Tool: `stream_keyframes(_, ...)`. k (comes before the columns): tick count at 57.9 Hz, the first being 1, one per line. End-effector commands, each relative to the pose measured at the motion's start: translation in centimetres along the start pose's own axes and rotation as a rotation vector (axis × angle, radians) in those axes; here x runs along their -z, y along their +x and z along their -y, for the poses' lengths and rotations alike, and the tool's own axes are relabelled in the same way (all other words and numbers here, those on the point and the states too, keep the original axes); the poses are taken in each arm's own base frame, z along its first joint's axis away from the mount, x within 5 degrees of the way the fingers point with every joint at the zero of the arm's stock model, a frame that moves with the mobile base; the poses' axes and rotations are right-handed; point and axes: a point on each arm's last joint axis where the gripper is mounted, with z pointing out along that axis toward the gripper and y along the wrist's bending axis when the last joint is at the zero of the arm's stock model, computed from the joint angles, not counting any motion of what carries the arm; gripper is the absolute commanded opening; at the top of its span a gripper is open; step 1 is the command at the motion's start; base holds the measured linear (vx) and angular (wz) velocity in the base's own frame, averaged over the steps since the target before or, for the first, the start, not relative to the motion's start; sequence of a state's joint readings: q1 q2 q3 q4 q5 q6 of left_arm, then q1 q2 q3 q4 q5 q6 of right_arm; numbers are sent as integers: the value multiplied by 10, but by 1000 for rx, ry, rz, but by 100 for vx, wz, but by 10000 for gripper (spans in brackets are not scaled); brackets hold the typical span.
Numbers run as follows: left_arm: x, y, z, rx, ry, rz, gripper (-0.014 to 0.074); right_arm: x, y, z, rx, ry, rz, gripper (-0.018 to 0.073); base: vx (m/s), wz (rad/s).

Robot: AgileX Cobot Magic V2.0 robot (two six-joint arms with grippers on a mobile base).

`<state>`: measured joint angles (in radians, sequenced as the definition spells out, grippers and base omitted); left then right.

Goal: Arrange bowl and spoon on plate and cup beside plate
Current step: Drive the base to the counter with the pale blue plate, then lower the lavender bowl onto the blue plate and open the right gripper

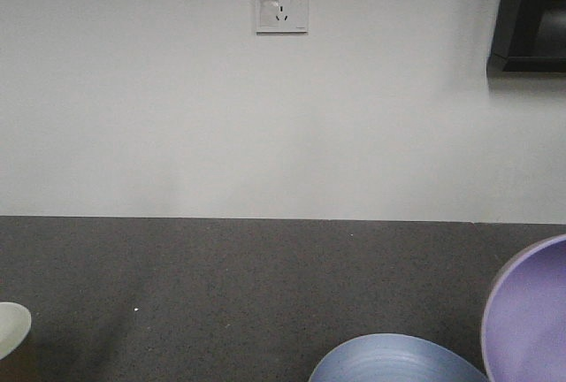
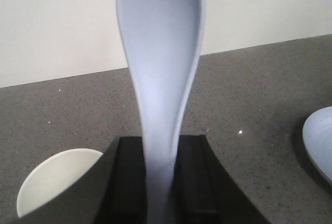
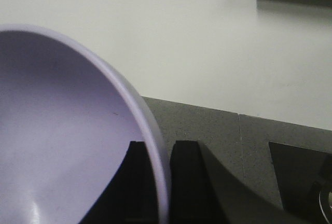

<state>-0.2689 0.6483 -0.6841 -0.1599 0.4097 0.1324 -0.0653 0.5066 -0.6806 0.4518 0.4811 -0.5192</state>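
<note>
A: Bowl?
B: The lavender bowl point(image 3: 62, 130) is tilted on edge, with its rim running between the jaws of the right gripper point(image 3: 160, 149), which is clamped on it. In the front view it sits at the right edge, just right of the plate point(image 1: 393, 360). Can't tell if they touch.
A: Spoon?
B: The pale spoon point(image 2: 161, 79) is pinched by its handle in the left gripper point(image 2: 161, 141). The scoop points away from the wrist, hollow side to the camera.
A: Plate and cup?
B: The blue-grey plate is flat on the dark speckled counter point(image 1: 221, 285), toward its near edge. The paper cup point(image 2: 52, 182), cream inside, stands on the counter just beside the left gripper, well apart from the plate.
A: Behind?
B: A white wall with a wall socket point(image 1: 281, 3).
</note>
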Motion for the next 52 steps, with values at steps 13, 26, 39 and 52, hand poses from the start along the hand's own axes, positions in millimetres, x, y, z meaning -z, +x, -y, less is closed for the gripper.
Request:
stream_keyframes(13,5,-16,1,6,0,108,3,3,-15,4,-7,38,100,-8,0,0)
stream_keyframes(26,5,-16,1,7,0,108,3,-2,-11,2,-61,6,40,-8,0,0)
stream_keyframes(39,5,-16,1,6,0,106,3,-50,16,4,-137,-81,-372,-8,0,0)
stream_keyframes(52,5,-15,1,6,2,96,3,-114,28,3,-180,-171,-637,-8,0,0)
